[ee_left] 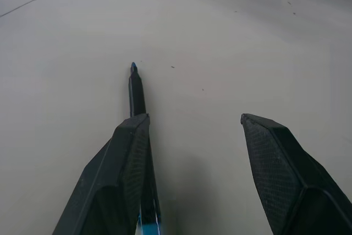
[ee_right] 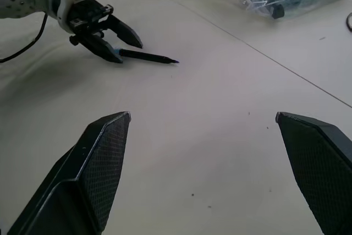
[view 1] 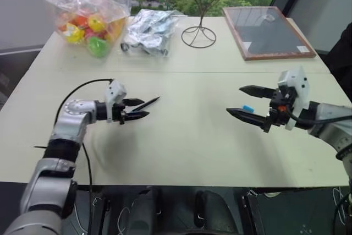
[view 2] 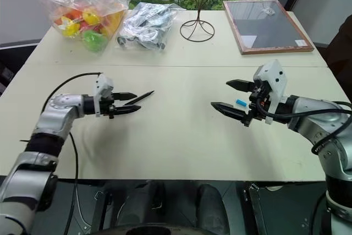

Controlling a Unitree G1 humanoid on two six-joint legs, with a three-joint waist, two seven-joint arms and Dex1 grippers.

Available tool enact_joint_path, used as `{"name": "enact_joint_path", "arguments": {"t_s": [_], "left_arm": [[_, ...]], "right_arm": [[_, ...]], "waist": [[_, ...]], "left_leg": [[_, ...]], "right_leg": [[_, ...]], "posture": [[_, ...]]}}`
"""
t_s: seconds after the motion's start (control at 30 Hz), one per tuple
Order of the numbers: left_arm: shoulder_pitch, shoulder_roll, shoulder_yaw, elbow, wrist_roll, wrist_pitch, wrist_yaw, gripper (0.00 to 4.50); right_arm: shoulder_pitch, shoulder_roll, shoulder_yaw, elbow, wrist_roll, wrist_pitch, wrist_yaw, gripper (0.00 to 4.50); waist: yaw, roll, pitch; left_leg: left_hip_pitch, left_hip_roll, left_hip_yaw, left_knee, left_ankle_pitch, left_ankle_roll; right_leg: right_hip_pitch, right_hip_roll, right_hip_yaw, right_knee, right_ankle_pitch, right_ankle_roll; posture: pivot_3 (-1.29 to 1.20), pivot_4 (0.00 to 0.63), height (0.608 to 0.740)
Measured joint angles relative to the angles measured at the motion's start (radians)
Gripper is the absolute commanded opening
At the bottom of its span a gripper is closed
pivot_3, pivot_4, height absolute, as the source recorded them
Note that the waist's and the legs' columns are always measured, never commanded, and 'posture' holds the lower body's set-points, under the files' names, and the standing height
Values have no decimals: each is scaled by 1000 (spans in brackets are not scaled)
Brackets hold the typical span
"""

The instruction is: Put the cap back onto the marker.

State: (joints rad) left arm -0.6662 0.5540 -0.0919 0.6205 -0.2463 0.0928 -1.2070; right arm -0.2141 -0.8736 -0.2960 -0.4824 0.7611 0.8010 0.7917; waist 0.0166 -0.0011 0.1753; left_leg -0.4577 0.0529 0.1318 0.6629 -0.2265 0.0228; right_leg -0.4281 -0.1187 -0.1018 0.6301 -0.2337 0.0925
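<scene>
Left gripper (view 1: 140, 109) hangs over the left half of the pale surface (view 1: 181, 152), pointing toward the middle, jaws part-way apart. The marker (view 1: 144, 104) runs alongside one finger and juts out past the fingertips, its pointed tip uncapped and aimed toward the centre of the surface. In the left wrist view the black barrel lies on the surface below, partly hidden behind one finger (ee_left: 118, 174), with a gap between it and the other finger. The gripper does not clamp the marker; it lies on the surface beneath the open fingers.

Far left corner: a clear plastic bag (view 1: 88, 9), knotted shut, bulging with small bright toys in yellow, orange, red and green. Just beside it, toward the middle, a second clear bag (view 1: 149, 30), crumpled, holding dark and silvery small parts too jumbled to name. Next along the far edge, a thin wire stand (view 1: 199, 31) with a round looped base, upright. Further right, a flat wood-framed tray (view 1: 269, 31) with a dark inner face and a small white label in one corner.

Right gripper (view 1: 241, 102) hovers over the right half of the surface, pointing toward the middle, jaws spread wide and holding nothing. The cap (view 1: 248, 108), small and light blue, lies on the surface and is seen between the two spread fingers, touching neither. Marker and cap are well apart.
</scene>
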Motion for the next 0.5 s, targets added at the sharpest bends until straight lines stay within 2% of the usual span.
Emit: {"name": "enact_joint_path", "arguments": {"t_s": [0.17,0.5], "left_arm": [[-94,-58,8,186,37,-107,39,2760],[-136,-80,18,302,76,-185,50,2760]], "right_arm": [[26,0,-22,-36,19,17,-39,4405],[-21,0,-25,-82,75,74,-128,4405]], "waist": [[-4,0,0],[-3,-1,0]], "left_leg": [[-2,0,-1,2,0,1],[-2,0,-1,2,0,1]], "right_leg": [[-1,0,0,0,1,1],[-1,0,0,1,1,1]], "posture": [[0,150,740],[0,150,740]]}}
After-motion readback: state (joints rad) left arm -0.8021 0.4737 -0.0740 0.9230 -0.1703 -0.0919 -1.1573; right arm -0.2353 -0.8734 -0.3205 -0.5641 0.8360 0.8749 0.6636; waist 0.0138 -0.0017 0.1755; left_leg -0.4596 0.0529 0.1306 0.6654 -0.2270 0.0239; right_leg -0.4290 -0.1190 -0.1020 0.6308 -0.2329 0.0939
